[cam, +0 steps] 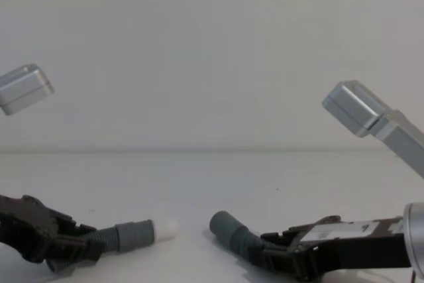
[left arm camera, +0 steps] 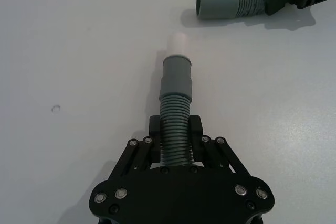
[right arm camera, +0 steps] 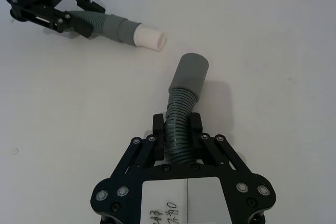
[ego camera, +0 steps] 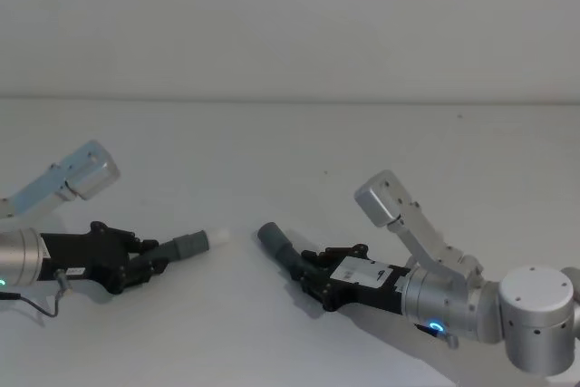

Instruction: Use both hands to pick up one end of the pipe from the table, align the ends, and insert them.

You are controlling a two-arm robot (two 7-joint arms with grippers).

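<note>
- White matte table (ego camera: 290,178) spans everything; plain pale wall (ego camera: 290,24) behind it.
- Right arm (ego camera: 471,301) comes in low from the right and is cut off at the frame corner. Left arm (ego camera: 18,258) is cut off at the left edge.
- Right gripper (right arm camera: 177,127), white label on its body, fingers clamped on the ribbed part of the darker hose (right arm camera: 181,109). Rear of the hose is hidden under the gripper body.
- Left gripper (left arm camera: 176,128) is pinched the same way on the lighter hose (left arm camera: 175,111); its rear is hidden too.
- Each hose sticks forward out of its gripper, low over the table centre; contact with the table is hard to tell.
- Grey socket cuff (right arm camera: 190,72) is tilted upward in the chest view.
- White spigot (left arm camera: 178,42) points toward the cuff; the two are near each other, apart and not in line.
</note>
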